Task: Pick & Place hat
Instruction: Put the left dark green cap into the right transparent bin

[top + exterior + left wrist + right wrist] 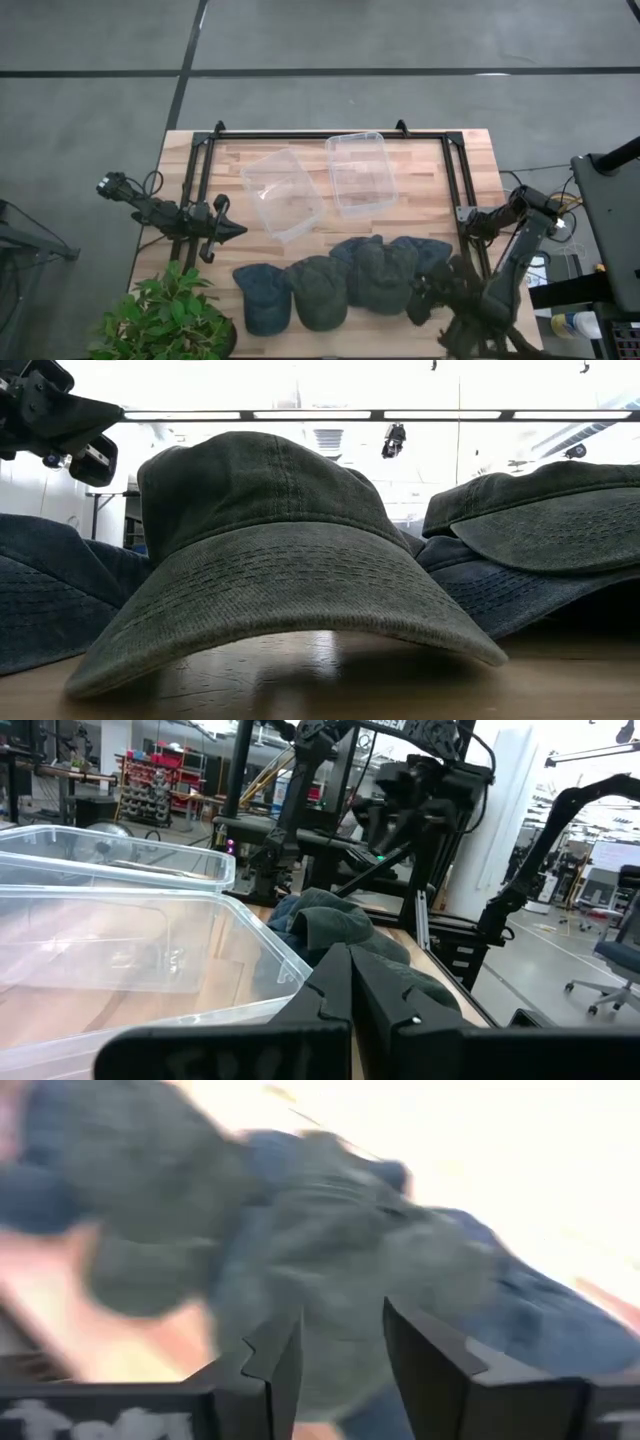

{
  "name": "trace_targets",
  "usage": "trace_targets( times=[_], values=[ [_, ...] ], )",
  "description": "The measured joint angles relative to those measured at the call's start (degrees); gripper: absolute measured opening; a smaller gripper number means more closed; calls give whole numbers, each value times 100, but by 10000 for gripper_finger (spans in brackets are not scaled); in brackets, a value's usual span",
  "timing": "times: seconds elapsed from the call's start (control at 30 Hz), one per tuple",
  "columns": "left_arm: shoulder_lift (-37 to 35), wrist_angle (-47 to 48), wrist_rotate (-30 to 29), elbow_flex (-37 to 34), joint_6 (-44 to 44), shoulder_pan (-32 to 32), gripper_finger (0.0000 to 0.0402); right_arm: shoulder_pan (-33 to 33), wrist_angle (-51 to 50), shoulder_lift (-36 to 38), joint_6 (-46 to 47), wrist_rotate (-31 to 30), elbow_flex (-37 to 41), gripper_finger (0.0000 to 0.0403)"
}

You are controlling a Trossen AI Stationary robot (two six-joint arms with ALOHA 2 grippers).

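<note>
Several washed-cotton hats lie in a row along the table's near edge, resting on their brims and crowns: a blue hat point(262, 298), a green hat point(320, 292) point(270, 560), a dark green hat point(375, 272) and a blue hat point(422, 250). My right gripper point(432, 296) point(340, 1360) is open and hovers just right of the dark green hat point(330, 1270), fingers pointing at the pile. My left gripper point(228, 230) point(350, 995) is shut and waits left of the bins, above the table; it also shows in the low view point(60, 420).
Two clear plastic bins sit at mid-table, one tilted point(283, 195) point(120, 950) and one farther back point(360, 172). A potted plant point(165, 320) stands at the near left corner. A black frame point(330, 135) borders the far side of the table.
</note>
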State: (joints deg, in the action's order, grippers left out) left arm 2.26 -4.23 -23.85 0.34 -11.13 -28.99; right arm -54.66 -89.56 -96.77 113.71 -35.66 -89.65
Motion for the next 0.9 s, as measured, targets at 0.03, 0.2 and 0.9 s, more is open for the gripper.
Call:
trace_targets(
  times=[0.03,0.2,0.9],
  values=[
    [0,0,2,2,2,-2,0,57,-68,24,-25,95,26,149],
    [0,0,1,0,1,-1,0,378,-43,276,-357,253,353,202],
    [0,0,2,2,0,0,0,1571,1939,2395,-2404,1482,2786,263]
  ],
)
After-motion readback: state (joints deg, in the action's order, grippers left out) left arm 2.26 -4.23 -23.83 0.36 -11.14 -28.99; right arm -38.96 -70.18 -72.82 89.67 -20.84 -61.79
